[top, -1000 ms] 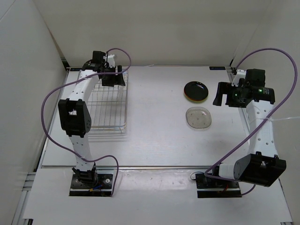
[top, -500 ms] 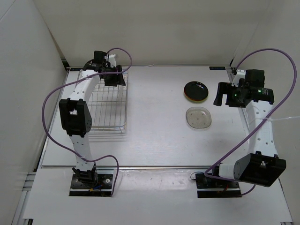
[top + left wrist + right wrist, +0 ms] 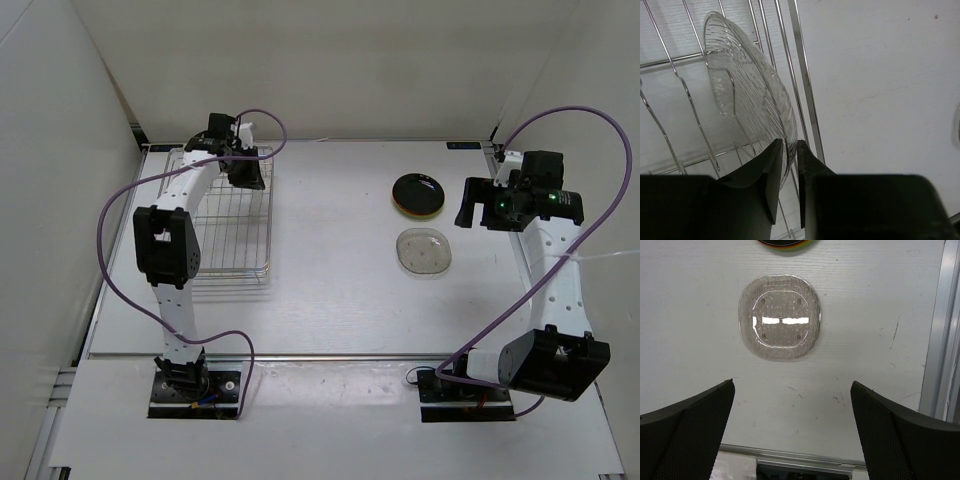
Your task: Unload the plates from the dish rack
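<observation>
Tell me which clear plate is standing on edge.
The clear plate in the dish rack, its rim held by the left gripper. The other clear plate lies flat on the table.

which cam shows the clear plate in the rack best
Left wrist: the clear plate is in the left half of the frame, standing on edge between the dish rack wires, its rim pinched in the left claw. In top external the claw and arm cover it. Right wrist points elsewhere and misses it.
</observation>
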